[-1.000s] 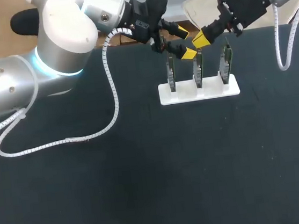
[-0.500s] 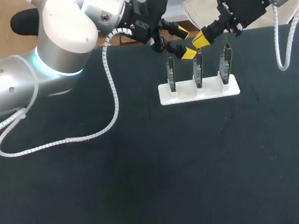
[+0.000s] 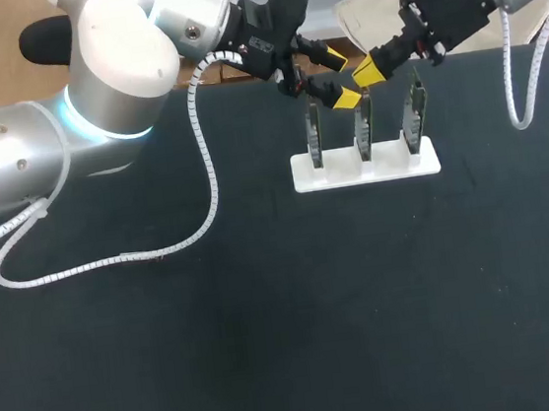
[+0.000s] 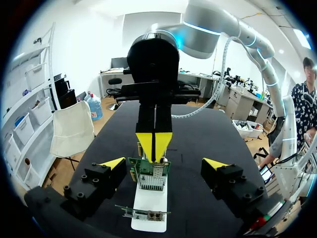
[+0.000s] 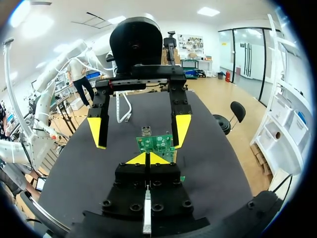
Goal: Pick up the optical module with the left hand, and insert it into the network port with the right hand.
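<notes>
Insertion stage, judged from the layout: both tools have met above a white stand at the far edge of the desk. The stand carries three upright circuit cards. The left tool is released, its yellow tips spread wide on either side of the middle card and touching nothing. The right tool is clenched, tips pressed together just above that card's top edge. The optical module cannot be made out in any view, so whether it is pinched between the right tips is uncertain. The network port appears to be the metal cage low on the middle card. The next move is for the right tool to open and pull back up, away from the stand. The two outer cards stand close by, and the left tool's open fingers crowd the same space.
</notes>
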